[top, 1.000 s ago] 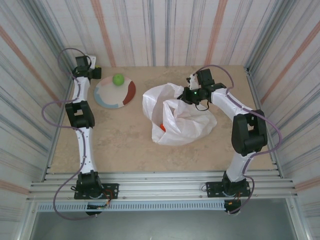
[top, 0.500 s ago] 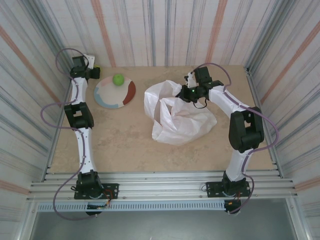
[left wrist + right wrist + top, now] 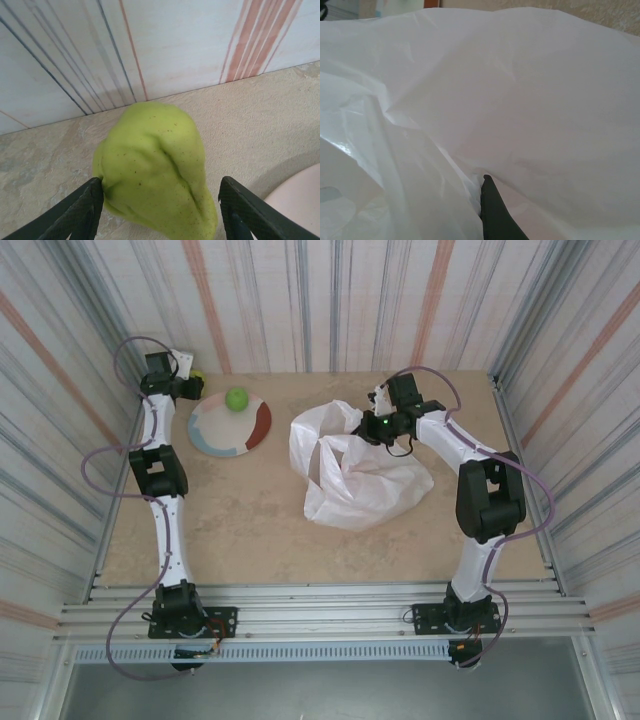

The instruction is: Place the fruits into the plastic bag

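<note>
Left wrist: left gripper [image 3: 160,200] wide around yellow-green fruit [image 3: 150,160]; right gripper [image 3: 377,426] pinches plastic bag [image 3: 530,100].

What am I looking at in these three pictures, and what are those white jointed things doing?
Those are a robot's left arm and right arm, bolted to the near edge of a table. One picture looks down from above; the other two come from small cameras on each wrist. On the table lie a round plate with a green fruit on it and a crinkled white plastic bag. The right tool is shut on the bag's edge, seemingly holding it up. The left tool stands open around a yellow-green fruit near the table's far left corner, not yet lifting it.
</note>
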